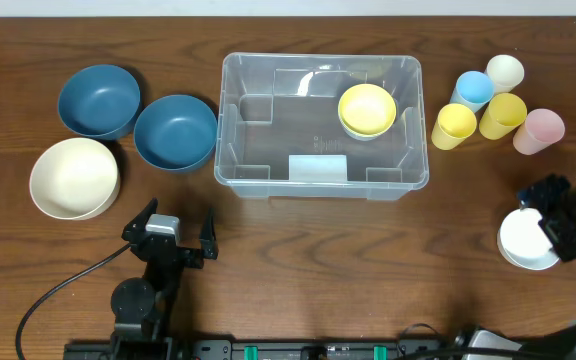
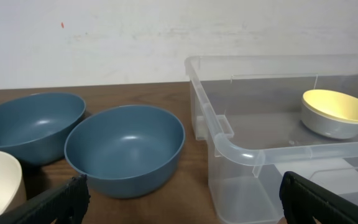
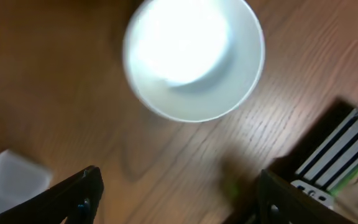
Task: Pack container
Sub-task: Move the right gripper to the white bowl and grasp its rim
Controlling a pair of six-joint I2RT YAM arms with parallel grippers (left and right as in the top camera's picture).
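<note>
The clear plastic container (image 1: pixel 323 125) stands at the table's middle back, with a whitish label on its floor. A yellow bowl (image 1: pixel 367 109) sits inside it at the right; the left wrist view shows the container (image 2: pixel 241 149) and the yellow bowl (image 2: pixel 337 112) too. My left gripper (image 1: pixel 176 232) is open and empty, near the front, in front of the container's left corner. My right gripper (image 1: pixel 553 215) is open and empty at the right edge, above a white bowl (image 1: pixel 526 240), which fills the top of the right wrist view (image 3: pixel 194 56).
Two blue bowls (image 1: pixel 99 100) (image 1: pixel 175 131) and a cream bowl (image 1: pixel 74 177) sit left of the container. Several cups stand at the back right: blue (image 1: pixel 473 90), cream (image 1: pixel 505 71), two yellow (image 1: pixel 454 126) (image 1: pixel 503 115), pink (image 1: pixel 539 131).
</note>
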